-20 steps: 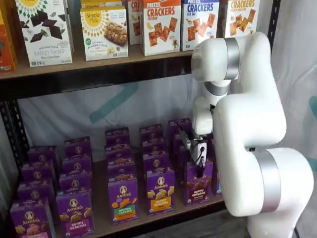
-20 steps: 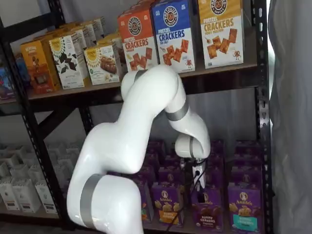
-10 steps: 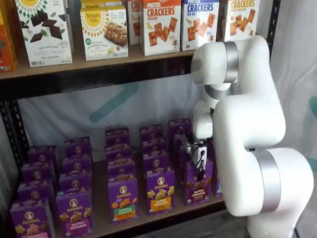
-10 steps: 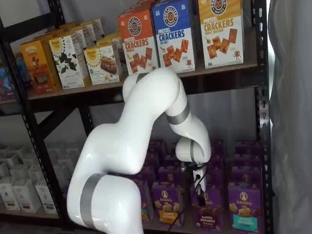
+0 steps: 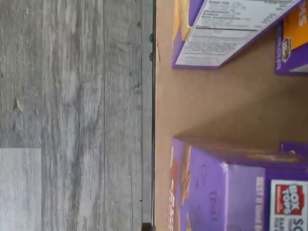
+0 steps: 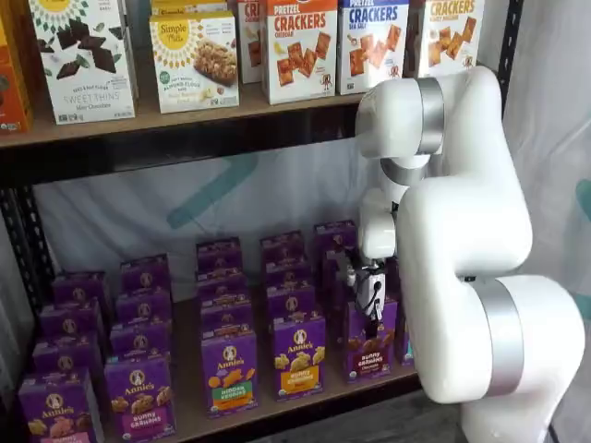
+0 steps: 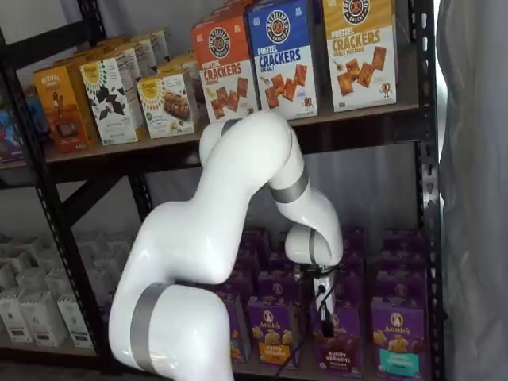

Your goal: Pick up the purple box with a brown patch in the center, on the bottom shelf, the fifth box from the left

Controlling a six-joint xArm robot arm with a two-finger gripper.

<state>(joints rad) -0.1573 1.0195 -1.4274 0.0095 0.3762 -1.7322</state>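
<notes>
In both shelf views the purple box [image 6: 370,341] [image 7: 336,348] reads "Annie's" and "bunny grahams". On the upper board, the orange carton [image 7: 225,65] and the blue carton [image 7: 282,55] both read "CRACKERS", while the white box [image 6: 83,57] reads "SWEET THINS" and the Simple Mills box [image 6: 194,60] shows its brand. In the wrist view a "BOX TOPS" badge [image 5: 288,199] sits on a purple carton top.

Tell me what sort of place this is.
Probably a mock grocery aisle: a black metal rack, cracker boxes above, purple Annie's cartons in rows on the bottom shelf.
</notes>
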